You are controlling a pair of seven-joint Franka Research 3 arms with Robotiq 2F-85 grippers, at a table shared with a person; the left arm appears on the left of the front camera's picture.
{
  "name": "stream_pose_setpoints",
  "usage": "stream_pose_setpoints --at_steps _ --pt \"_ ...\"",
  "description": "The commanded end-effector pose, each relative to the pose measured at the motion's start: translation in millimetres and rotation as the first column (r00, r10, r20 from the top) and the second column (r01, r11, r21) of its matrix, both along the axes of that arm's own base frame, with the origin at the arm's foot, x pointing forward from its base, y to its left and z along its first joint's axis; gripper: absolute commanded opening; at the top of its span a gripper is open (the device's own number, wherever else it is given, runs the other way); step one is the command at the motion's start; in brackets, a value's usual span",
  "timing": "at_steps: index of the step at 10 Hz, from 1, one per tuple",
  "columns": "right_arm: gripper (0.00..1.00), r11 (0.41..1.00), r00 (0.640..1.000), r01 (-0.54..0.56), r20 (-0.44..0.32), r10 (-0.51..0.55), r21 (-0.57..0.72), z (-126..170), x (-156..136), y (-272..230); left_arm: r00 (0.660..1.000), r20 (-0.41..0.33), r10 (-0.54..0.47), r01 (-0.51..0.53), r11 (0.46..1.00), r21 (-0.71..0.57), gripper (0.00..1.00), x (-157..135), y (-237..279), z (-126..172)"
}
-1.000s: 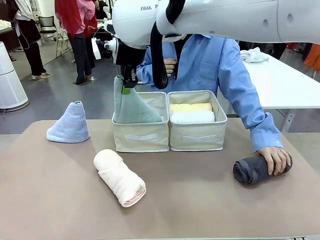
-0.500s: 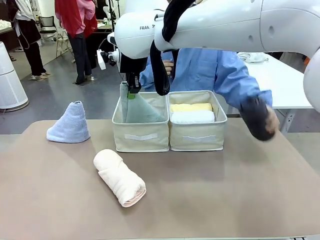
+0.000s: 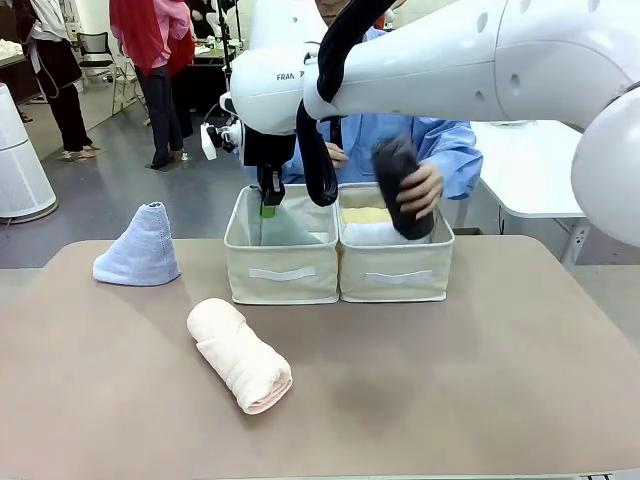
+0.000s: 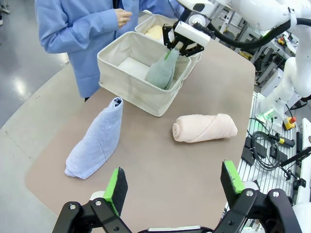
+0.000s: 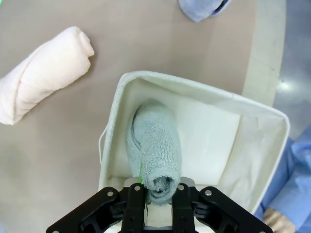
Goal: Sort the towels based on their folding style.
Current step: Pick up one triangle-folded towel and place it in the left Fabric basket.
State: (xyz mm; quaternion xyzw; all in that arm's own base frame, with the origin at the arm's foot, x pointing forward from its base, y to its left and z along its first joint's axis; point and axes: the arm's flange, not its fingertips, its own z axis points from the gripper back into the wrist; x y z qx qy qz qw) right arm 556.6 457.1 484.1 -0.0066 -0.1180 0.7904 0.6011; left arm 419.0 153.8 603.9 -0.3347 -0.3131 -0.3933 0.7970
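Front view: the right gripper (image 3: 268,205), on an arm that crosses the top of the frame from the right, is clamped on the narrow tip of the grey-green cone towel (image 5: 155,145). The towel's wide base sits inside the left-hand fabric bin (image 3: 282,272) at frame centre. The adjoining bin (image 3: 395,275) holds the yellow roll (image 3: 365,214) and, in front of it, the white roll (image 3: 375,235). Above this bin's far rim a person's hand (image 3: 425,190) grips the dark grey roll (image 3: 395,172), held nearly upright. On the table (image 3: 480,380) the lavender-blue cone (image 3: 140,250) stands at centre left, and the pale pink roll (image 3: 240,355) lies at lower centre-left. Left wrist view: the left gripper (image 4: 174,180), at the bottom edge, has its fingers spread wide with nothing between them.
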Motion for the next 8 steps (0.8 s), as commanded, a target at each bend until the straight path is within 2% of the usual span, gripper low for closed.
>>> stream_pose_setpoints --at_steps 1,5,8 --pt "0.18 1.000 0.998 0.030 -0.054 -0.030 0.000 -1.9 11.3 11.8 1.000 0.008 0.005 -0.005 1.000 -0.008 1.00 -0.4 -1.8 0.4" --pt "0.18 1.000 0.995 0.023 -0.094 -0.022 0.006 -17.3 15.6 18.4 1.000 0.008 0.005 -0.005 1.000 -0.008 1.00 -0.4 -1.8 0.4" --pt "0.18 0.999 0.992 0.040 -0.121 -0.040 0.001 -18.5 15.6 18.4 1.000 0.008 0.005 -0.005 1.000 -0.008 1.00 -0.4 -1.8 0.4"
